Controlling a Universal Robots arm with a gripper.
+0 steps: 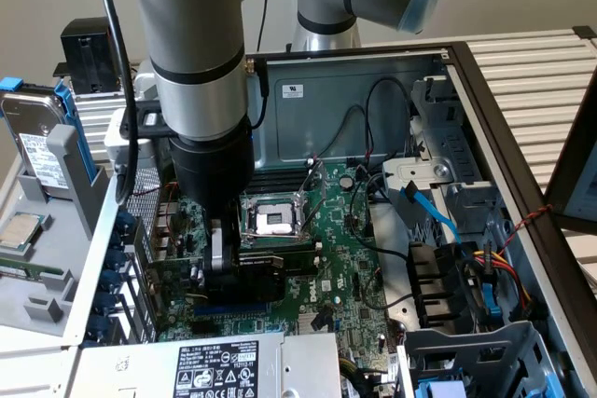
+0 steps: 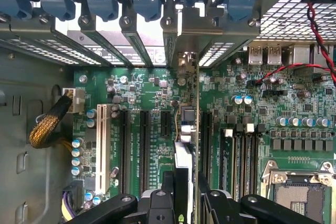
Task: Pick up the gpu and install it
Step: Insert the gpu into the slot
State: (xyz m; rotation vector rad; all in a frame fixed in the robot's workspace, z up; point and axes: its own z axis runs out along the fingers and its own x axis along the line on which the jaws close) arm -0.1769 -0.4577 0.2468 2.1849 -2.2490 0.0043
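One hand (image 1: 216, 253), clamped partway shut on the gpu (image 1: 256, 279), stands it on edge at the slots (image 2: 144, 145) of the motherboard (image 2: 252, 108); we see its long axis along them, bracket (image 2: 184, 61) facing the rear slot covers (image 2: 105, 43).

The gpu (image 1: 270, 279) — a black-shrouded card with a silver end bracket — stands on edge, gripped in the claw (image 2: 186, 195), at the motherboard's (image 1: 359, 258) expansion slots (image 2: 144, 145).

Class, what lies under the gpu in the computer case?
The green motherboard, with black expansion slots either side of the edge-on gpu. What lies directly beneath is hidden by the gpu itself and the tool.
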